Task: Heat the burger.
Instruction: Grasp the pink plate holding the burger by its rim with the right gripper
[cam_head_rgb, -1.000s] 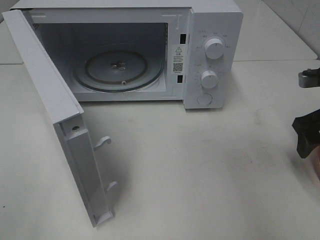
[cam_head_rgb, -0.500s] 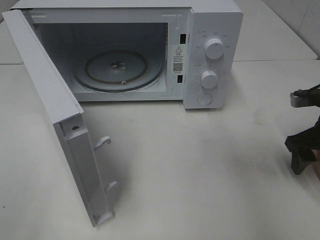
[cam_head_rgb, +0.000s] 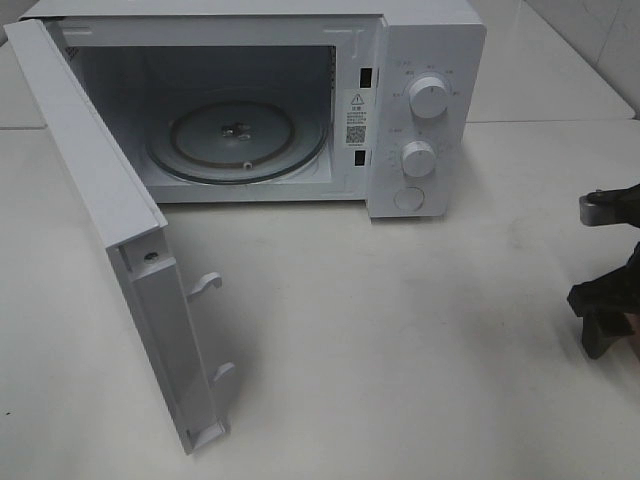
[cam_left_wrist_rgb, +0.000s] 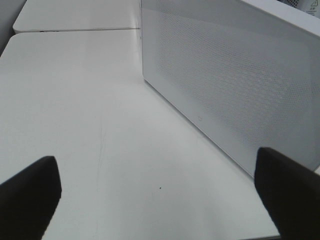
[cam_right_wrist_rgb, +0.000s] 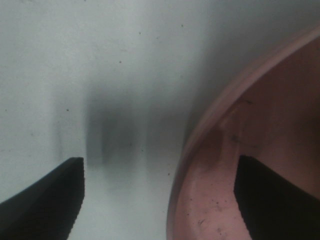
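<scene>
Pink plate rim (cam_right_wrist_rgb: 207, 117) within right tool (cam_right_wrist_rgb: 157, 167)

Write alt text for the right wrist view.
The open right end effector straddles the rim of a pink plate, one dark fingertip above the plate's inside and the other above the white table. Whether it touches the plate cannot be told.

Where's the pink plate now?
In the right wrist view, the pink plate lies below the right claw, its rim between the open fingers, far right of the microwave.
</scene>
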